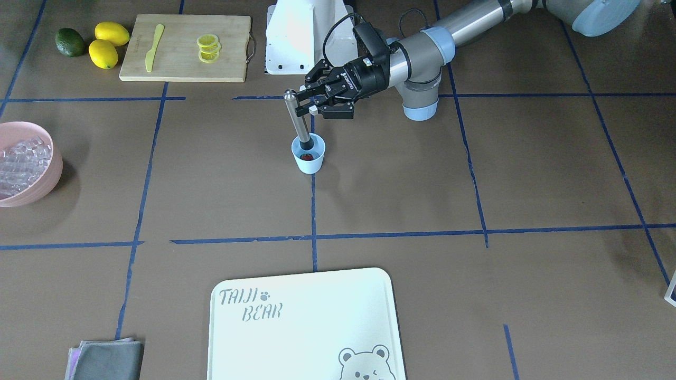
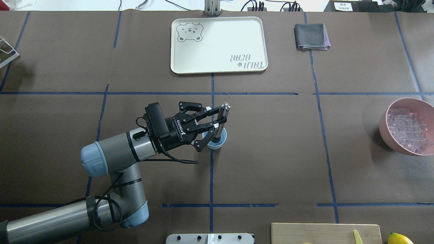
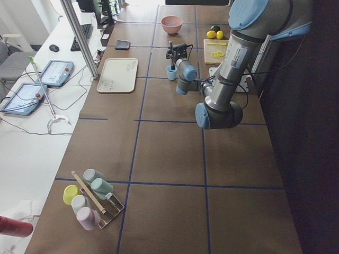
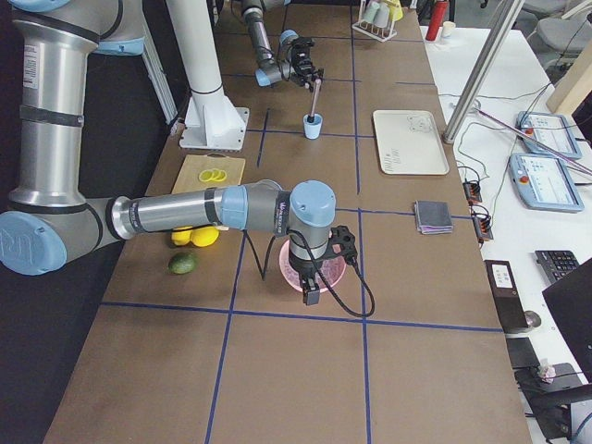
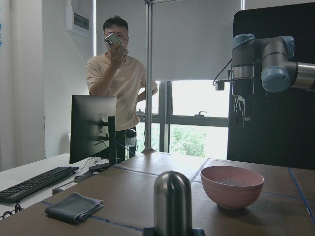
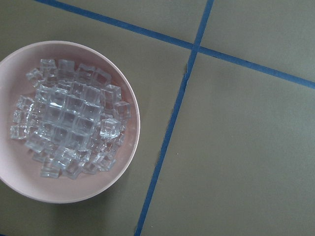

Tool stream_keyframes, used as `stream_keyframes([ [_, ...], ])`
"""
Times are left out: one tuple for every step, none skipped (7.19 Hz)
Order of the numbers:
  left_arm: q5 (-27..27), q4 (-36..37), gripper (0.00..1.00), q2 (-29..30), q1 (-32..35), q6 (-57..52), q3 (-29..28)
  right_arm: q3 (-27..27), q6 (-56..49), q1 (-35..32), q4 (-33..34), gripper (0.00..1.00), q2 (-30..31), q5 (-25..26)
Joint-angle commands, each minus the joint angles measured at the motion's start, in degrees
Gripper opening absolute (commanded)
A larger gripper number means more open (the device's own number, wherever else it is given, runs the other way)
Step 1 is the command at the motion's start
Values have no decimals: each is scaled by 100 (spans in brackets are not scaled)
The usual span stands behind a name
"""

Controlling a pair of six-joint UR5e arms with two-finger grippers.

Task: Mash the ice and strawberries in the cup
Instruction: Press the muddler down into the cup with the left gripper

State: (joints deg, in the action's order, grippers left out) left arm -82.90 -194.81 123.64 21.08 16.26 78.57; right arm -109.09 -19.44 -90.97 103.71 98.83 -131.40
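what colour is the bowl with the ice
Pale pink round bowl; right wrist view shows it best.

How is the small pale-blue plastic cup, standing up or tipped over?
Standing up. The pale-blue cup rests on its base, mouth upward, with a silver metal masher rod poking down into it.

A wooden cutting board (image 1: pixel 179 60) bears yellow lemon slices (image 1: pixel 208 47) and a yellow plastic knife (image 1: pixel 153 48); two lemons (image 1: pixel 112 33) and a dark-green avocado (image 1: pixel 69 42) lie beside it. A cream bear-printed tray (image 1: pixel 317 338) sits well apart.
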Motion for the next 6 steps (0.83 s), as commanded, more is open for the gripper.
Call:
stream_keyframes([
  [177, -161, 0, -7, -121, 0, -262, 10, -7, 0, 0, 99, 13, 0],
  [187, -249, 0, 2, -130, 0, -359, 10, -7, 0, 0, 99, 13, 0],
  [213, -250, 0, 19, -130, 0, -360, 10, -7, 0, 0, 99, 13, 0],
  [213, -250, 0, 54, -130, 0, -351, 2, -7, 0, 0, 99, 13, 0],
  [222, -242, 0, 107, -113, 0, -316, -7, 2, 0, 0, 99, 13, -9],
  [248, -233, 0, 116, -69, 9, -237, -7, 2, 0, 0, 99, 13, 0],
])
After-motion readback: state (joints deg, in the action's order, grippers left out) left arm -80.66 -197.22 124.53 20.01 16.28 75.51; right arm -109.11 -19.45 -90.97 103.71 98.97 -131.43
